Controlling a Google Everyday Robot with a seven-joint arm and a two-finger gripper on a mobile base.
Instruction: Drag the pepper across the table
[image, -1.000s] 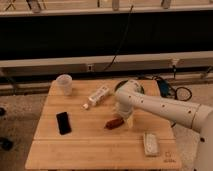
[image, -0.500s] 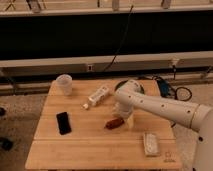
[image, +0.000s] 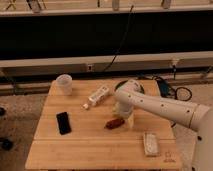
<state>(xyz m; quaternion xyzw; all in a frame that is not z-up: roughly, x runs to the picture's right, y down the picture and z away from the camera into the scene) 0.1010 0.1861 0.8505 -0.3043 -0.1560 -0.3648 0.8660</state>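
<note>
The pepper (image: 114, 123) is a small dark red-brown tapered object lying near the middle of the light wooden table (image: 80, 152). My white arm reaches in from the right, and my gripper (image: 125, 120) is down at the table right beside the pepper's right end, seemingly touching it. A pale gripper fingertip shows below the arm's bulky wrist.
A flat black phone (image: 63, 122) lies at the left. A white tube (image: 96, 96) lies behind the pepper. A clear cup (image: 64, 83) stands at the back left corner. A white rectangular object (image: 150, 143) lies at the front right. Cables lie on the floor at the right.
</note>
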